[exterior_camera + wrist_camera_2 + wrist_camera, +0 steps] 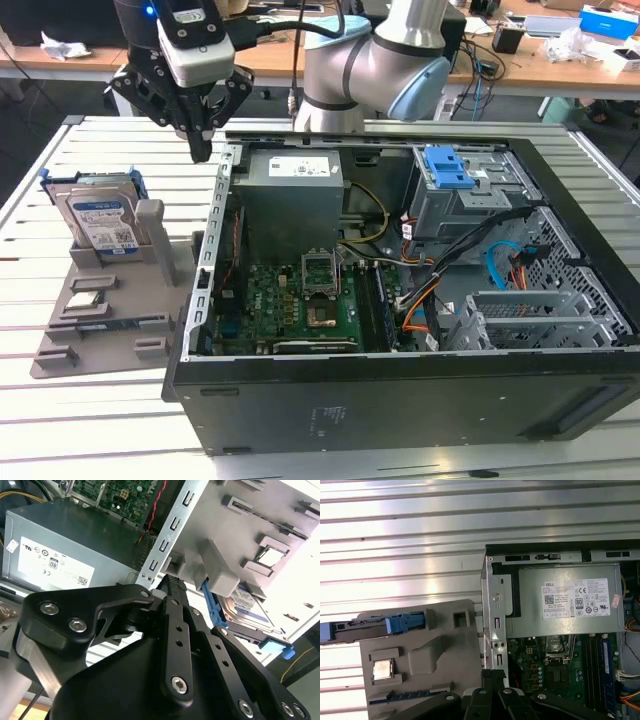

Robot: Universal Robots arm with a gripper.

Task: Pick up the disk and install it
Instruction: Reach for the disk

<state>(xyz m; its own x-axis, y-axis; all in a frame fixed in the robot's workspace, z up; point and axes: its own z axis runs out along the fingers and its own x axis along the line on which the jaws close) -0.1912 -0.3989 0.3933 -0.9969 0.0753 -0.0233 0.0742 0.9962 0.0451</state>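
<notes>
The disk (100, 220) is a silver hard drive with a white-and-blue label and a blue carrier frame. It stands on edge in a slot of the grey fixture (110, 300) at the exterior view's left. The second wrist view shows the disk (250, 607) flat-on, and the first wrist view shows the disk (370, 627) edge-on. My gripper (200, 150) hangs above the table between the fixture and the computer case wall, to the right of the disk and higher. Its fingers are shut with nothing between them, seen also in the gripper (170, 582) close-up and the gripper (495, 674) tips.
The open computer case (200, 300) lies on a slatted metal table (110, 135). Inside are a grey power-supply box (295, 190), a motherboard (290, 305) and a blue latch on a metal cage (450, 170). The fixture also carries a processor chip (382, 669) and a memory stick (125, 324).
</notes>
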